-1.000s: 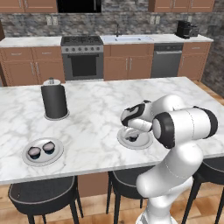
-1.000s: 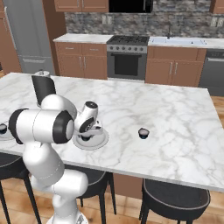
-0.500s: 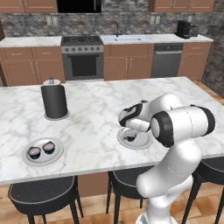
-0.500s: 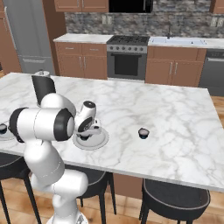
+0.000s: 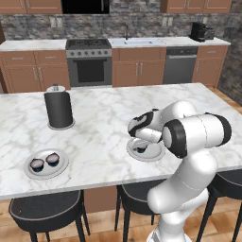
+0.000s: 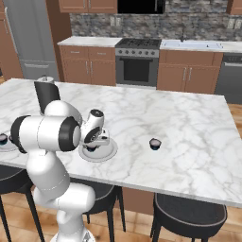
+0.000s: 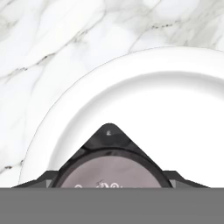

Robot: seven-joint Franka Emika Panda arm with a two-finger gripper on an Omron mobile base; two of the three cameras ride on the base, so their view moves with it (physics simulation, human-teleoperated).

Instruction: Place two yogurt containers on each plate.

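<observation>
**A:** Four cups on the marble island: two sit side by side on the left plate [image 5: 46, 164], one [image 5: 37, 164] nearer the left rim, the other [image 5: 53, 159] beside it; a third cup [image 6: 155, 143] stands alone on bare counter, well apart from both plates, to the right of the arm.

**B:** And the fourth?

**A:** It sits low over the right plate [image 6: 98, 151] at the gripper [image 6: 92, 146]; the hand view puts that cup [image 7: 109, 175] directly under the camera, its pale top framed by dark finger tips [image 7: 108, 133]; the plate's white rim [image 7: 48, 127] curves around it.

**B:** Fingers closed on it?

**A:** They hug its sides; whether they pinch it or have just let go, I cannot tell; nor whether its base touches the plate.

**B:** Anything else on the island?

**A:** Only a tall black cylinder [image 5: 59, 108] with a white knob, upright behind the left plate; dark stools [image 5: 45, 210] line the near edge; a range [image 5: 90, 61] and wood cabinets [image 5: 28, 71] run along the back wall.
</observation>
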